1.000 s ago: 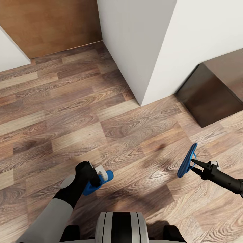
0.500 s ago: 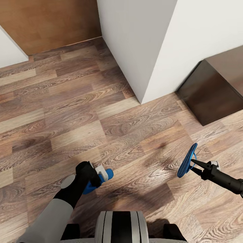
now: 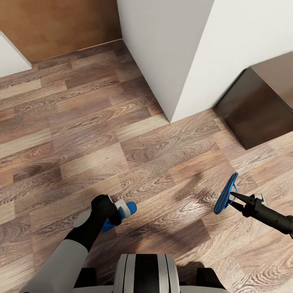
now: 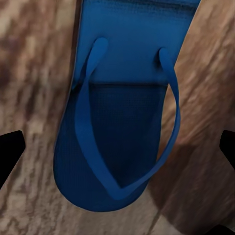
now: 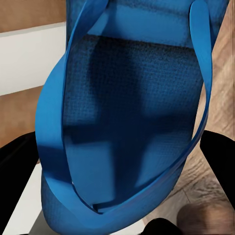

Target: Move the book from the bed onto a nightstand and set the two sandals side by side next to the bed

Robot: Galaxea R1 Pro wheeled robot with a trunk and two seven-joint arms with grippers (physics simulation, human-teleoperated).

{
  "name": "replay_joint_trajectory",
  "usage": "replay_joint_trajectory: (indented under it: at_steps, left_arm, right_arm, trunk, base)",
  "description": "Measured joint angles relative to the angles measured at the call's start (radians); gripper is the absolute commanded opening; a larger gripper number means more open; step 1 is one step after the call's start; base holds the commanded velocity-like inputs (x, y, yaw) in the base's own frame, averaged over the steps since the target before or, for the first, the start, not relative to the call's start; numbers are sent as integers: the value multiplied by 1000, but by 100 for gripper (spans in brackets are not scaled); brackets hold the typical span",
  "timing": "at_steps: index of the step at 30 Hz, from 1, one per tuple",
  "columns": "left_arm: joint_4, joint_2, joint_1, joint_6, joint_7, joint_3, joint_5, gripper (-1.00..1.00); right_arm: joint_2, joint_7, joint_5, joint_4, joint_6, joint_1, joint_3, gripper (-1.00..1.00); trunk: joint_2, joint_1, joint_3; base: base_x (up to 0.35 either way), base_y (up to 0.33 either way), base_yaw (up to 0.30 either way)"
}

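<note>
I hold one bright-blue sandal in my right hand above the wood-plank floor. My left gripper [image 3: 119, 212] is open above a sandal [image 3: 130, 208] on the floor; the left wrist view shows that sandal [image 4: 122, 122] sole and straps up close. My right gripper [image 3: 235, 198] is shut on the strap of the other sandal [image 3: 225, 195], which hangs on edge; its sole [image 5: 132, 112] is close up in the right wrist view. The book and the bed are out of view.
A white wall corner [image 3: 173, 118] juts out ahead. A low dark-brown wooden piece of furniture [image 3: 254, 110] stands right of it; I cannot tell whether it is a nightstand. A brown wooden panel [image 3: 61, 24] is at the far left.
The whole view has shifted slightly, so the camera has moved relative to the floor and walls. Only the right gripper holds a sandal, still the same way.
</note>
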Motion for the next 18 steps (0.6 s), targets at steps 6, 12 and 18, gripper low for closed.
replay_joint_trajectory:
  at_steps: [6,12,18]
  left_arm:
    - [0,0,0,0,0,0,-1,100]
    - [-1,-1,1,2,-1,-11,-2,100]
    - [-2,-1,1,9,-1,-82,-7,100]
  right_arm:
    - [0,0,-1,0,0,0,0,-100]
    - [0,0,-1,0,0,0,0,-100]
    - [0,0,-1,0,0,0,0,-100]
  trunk:
    - [-1,1,-12]
    - [-1,1,-12]
    - [-1,1,-12]
  base:
    - [0,0,0]
    - [0,0,0]
    - [0,0,0]
